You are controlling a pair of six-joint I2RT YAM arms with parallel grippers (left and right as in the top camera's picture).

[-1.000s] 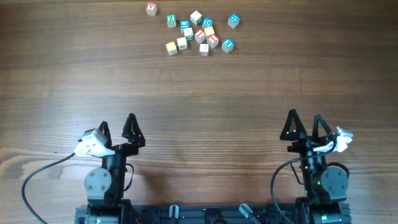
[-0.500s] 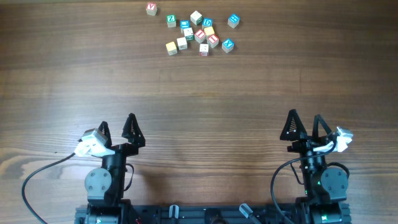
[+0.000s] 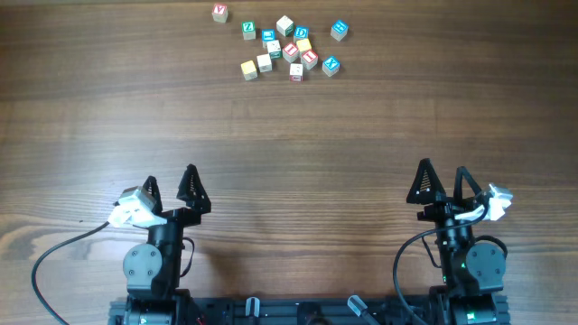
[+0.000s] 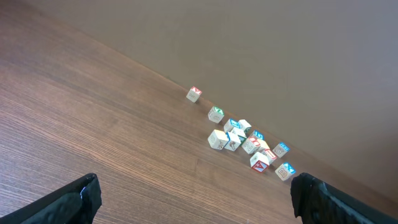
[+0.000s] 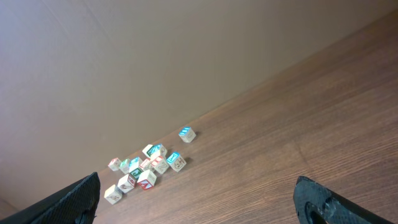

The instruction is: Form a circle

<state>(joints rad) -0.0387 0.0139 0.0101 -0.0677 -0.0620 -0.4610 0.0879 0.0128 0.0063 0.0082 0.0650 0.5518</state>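
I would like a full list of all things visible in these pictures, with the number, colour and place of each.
letter cubes: about fourteen, whitish and cream with red, blue or green faces, loose cluster at the table's far edge, no circle formed
table: one, brown wood, under everything
wall: one, plain beige-grey, behind the far edge
cables: two, black, near edge, one beside each arm
left tool: one, black, open and empty, near edge
right tool: one, black, open and empty, near edge
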